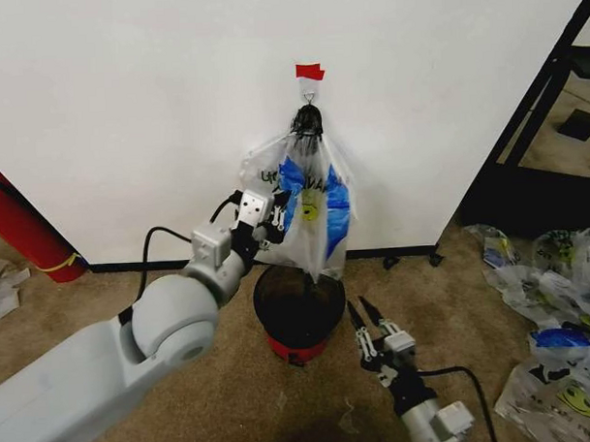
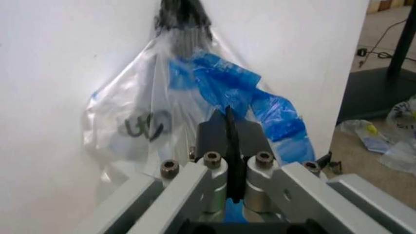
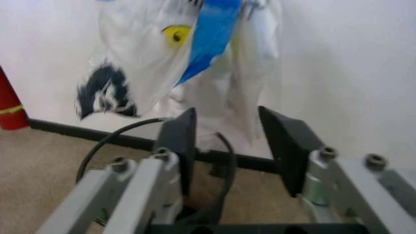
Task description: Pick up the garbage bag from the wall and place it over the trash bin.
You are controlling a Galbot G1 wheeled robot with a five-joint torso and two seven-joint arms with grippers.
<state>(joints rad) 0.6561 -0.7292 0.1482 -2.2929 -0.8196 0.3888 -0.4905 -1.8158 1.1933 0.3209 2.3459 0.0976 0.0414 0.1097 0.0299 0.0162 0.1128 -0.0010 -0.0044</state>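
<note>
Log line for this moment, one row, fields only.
bag: translucent blue-printed garbage bag on wall hook | bin: black round trash bin below | left gripper: shut, at bag | right gripper: open, beside bin

A plain white wall [image 1: 126, 101] with a black baseboard [image 1: 132, 266] meets tan carpet [image 1: 104, 296], a red cylinder [image 1: 24, 226] leaning at left, a black metal frame [image 1: 533, 106] and scattered plastic bags [image 1: 555, 299] at right.

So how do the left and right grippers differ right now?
The left gripper is raised against the garbage bag hanging on the wall, fingers closed together; the right gripper sits low beside the trash bin, fingers spread open. Both point toward the wall.
</note>
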